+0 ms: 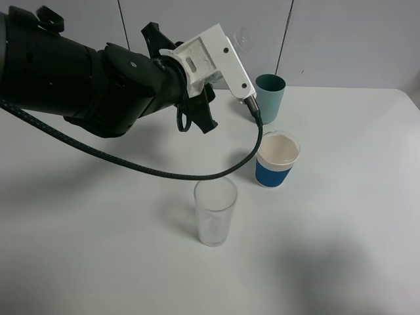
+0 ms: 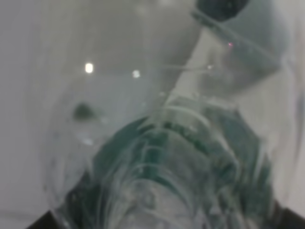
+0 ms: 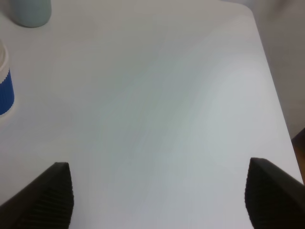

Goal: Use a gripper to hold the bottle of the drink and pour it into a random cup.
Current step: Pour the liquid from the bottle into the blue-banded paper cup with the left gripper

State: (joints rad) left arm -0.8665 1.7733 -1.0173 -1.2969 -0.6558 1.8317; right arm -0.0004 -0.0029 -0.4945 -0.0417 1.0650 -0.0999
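Note:
My left gripper [image 1: 190, 85], black with a white bracket and a black cable, hangs high above the table's back left, left of the cups. In the left wrist view the clear bottle of the drink [image 2: 162, 162] with its green label fills the picture, held between the jaws. The arm hides most of the bottle in the exterior view. The white cup with a blue band [image 1: 277, 161] stands right of centre; it also shows at the edge of the right wrist view [image 3: 4, 90]. My right gripper [image 3: 157, 200] is open and empty over bare table, out of the exterior view.
A plain teal cup [image 1: 270, 95] stands behind the blue-banded cup and shows in the right wrist view [image 3: 31, 12]. A tall clear glass [image 1: 215, 210] stands in front of centre. The white table [image 1: 354, 249] ends at a rounded far right corner [image 3: 248, 9].

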